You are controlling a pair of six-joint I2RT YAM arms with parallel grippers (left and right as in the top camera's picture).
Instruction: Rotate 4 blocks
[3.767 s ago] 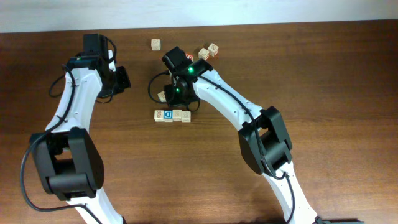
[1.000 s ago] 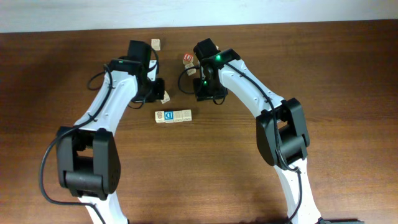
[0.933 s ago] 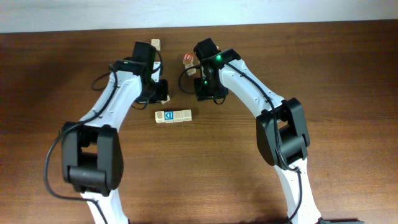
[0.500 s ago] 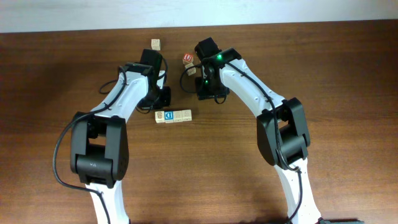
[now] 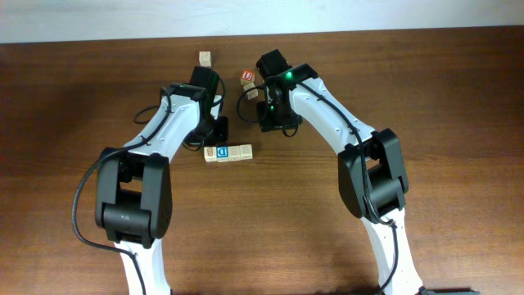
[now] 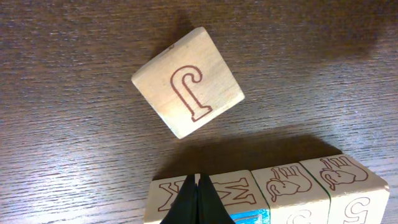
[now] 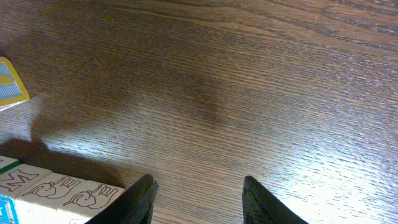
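Two robot arms lean in over a row of blocks (image 5: 228,153) on a dark wooden bench (image 5: 426,90) as the job of rotating four alphabet blocks goes on. The left claw (image 6: 199,198) is pinched fully shut with nothing in its grip, its black tips together directly above the row's left end, next to the blue-faced block (image 5: 219,152). A loose J cube (image 6: 188,90) lies just behind the row, clear of it and skewed at an angle to it. The right claw (image 7: 202,198) hangs partly open and empty to the right of the row, only bare wood between its fingers. The left arm looks set to use its closed tips as a pusher. To turn one block cleanly, the tips would best come down against a corner, not the middle of a face, and press slowly, so that the block pivots where it stands. Its neighbours touch it and could be dragged out of line, so a light push seems wise, with the right arm keeping off.
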